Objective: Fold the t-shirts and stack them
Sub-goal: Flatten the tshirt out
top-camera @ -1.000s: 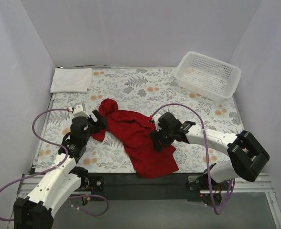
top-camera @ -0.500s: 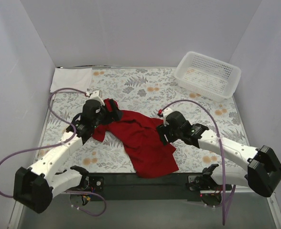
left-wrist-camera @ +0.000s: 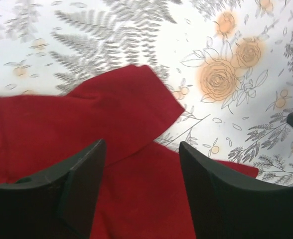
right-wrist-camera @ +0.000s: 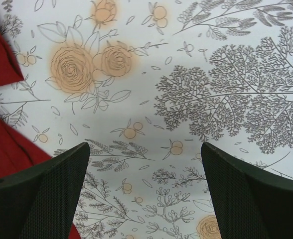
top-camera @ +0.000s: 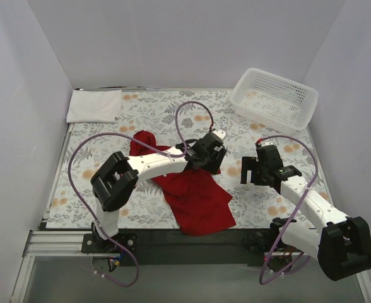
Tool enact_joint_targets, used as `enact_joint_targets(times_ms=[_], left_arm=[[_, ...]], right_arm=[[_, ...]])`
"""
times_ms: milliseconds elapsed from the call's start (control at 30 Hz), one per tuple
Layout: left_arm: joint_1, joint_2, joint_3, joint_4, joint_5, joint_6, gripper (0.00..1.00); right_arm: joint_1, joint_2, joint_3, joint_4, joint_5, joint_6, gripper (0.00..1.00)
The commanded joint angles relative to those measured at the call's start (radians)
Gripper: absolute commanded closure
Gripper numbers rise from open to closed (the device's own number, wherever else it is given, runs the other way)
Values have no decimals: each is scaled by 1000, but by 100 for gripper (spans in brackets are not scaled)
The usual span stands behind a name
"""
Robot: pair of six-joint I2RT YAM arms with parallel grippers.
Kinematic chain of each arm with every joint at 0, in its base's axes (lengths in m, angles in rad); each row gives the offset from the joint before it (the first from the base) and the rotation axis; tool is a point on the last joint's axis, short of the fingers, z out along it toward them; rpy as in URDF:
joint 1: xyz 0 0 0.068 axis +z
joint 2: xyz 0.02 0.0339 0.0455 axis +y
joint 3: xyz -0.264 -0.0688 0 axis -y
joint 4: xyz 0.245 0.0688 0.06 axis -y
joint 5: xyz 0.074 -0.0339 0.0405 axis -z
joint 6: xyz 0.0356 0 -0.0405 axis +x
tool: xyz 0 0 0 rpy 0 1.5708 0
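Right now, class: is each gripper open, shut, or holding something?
Left gripper: open, over the red shirt, holding nothing.
Right gripper: open, empty, over the tablecloth.

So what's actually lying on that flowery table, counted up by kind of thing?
T-shirts: 2, the red t-shirt rumpled mid-table and the white t-shirt folded flat in the far left corner.
Baskets: 1, the white mesh basket at the far right.
Total: 3.
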Motion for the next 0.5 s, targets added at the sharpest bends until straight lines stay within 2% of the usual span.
enact_joint_targets(times_ms=[0,67,267,467], left_arm=[[-47,73,113,-33,-57,112,42],[-57,128,153,-36,-40,126,49],[-71,223,222,-36,11,140,56],[-73,268,241,-36,34,149,59]], right_arm=[[-69,-26,-9,-12,-67,27,2],[-87,-35,-16,-14,-85,27,2],[-103,-67,-32,-15,-89,32,2],[-109,-89,-45,-17,-92,33,2]])
